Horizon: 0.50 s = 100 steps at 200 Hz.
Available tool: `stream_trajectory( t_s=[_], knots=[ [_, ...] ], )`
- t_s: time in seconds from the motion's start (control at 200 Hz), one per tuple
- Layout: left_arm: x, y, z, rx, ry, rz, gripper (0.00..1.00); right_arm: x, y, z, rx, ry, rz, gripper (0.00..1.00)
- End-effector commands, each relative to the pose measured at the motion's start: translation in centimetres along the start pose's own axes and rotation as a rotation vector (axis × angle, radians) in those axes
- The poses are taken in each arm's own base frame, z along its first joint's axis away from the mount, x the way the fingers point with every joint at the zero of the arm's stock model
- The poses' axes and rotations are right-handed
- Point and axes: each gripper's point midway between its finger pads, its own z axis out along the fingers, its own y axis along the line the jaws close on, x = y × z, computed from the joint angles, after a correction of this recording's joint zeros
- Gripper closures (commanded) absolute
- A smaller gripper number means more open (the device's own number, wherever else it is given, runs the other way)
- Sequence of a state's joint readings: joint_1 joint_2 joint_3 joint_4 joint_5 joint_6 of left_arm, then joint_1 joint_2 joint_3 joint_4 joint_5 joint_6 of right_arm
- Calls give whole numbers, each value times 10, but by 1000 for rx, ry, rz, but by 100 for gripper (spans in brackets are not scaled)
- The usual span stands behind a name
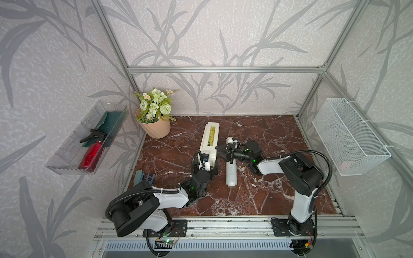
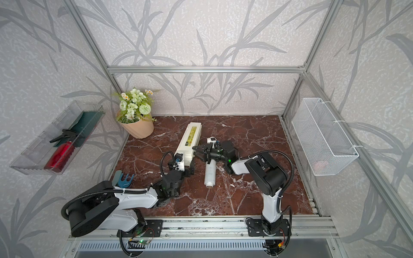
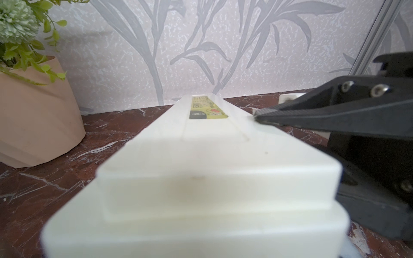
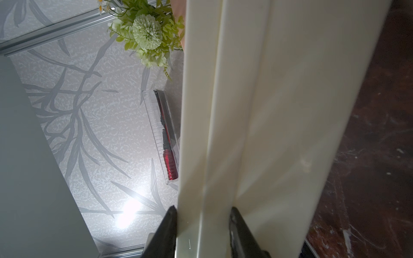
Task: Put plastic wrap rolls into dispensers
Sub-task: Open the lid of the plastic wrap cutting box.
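Observation:
The dispenser [image 1: 210, 139] [image 2: 189, 141], a long cream box with a yellow-green label, is held up above mid-table with its lid down. My left gripper [image 1: 206, 165] [image 2: 182, 167] straddles its near end with the jaws wide and the fingers against the box's sides; in the left wrist view the dispenser [image 3: 201, 156] fills the middle of the frame and hides the fingers. My right gripper [image 1: 218, 147] [image 2: 194, 148] [image 4: 202, 210] reaches in from the right, shut on the lid's long edge [image 4: 201, 156]. The plastic wrap roll [image 1: 230, 173] [image 2: 210, 175] lies on the table beside the box, under the right wrist.
A peach flower pot [image 1: 156, 128] stands at the back left. Blue-green garden tools [image 1: 145, 177] lie near the left arm. A clear tray [image 1: 67, 154] holding a red spray bottle [image 1: 90, 156] hangs on the left wall. A white wire basket [image 1: 348, 136] hangs on the right wall.

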<state>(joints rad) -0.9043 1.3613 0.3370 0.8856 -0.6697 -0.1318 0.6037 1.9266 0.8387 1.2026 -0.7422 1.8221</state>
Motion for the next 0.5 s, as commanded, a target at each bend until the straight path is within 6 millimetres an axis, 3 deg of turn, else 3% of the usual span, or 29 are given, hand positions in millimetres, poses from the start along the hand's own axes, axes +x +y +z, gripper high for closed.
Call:
stream_trajectory(
  t_s=[0.0,0.205,0.495],
  knots=[
    [-13,-21,-5,108,-1,-77,100,5,36,6,-155,1,-167,70],
    [-15,-23,-7,128,-2,-116,100,7,35,4,-155,-14,-201,70],
    [-4,-26,-6,137,30,-127,100,17,74,1,-227,-15,-272,71]
  ],
)
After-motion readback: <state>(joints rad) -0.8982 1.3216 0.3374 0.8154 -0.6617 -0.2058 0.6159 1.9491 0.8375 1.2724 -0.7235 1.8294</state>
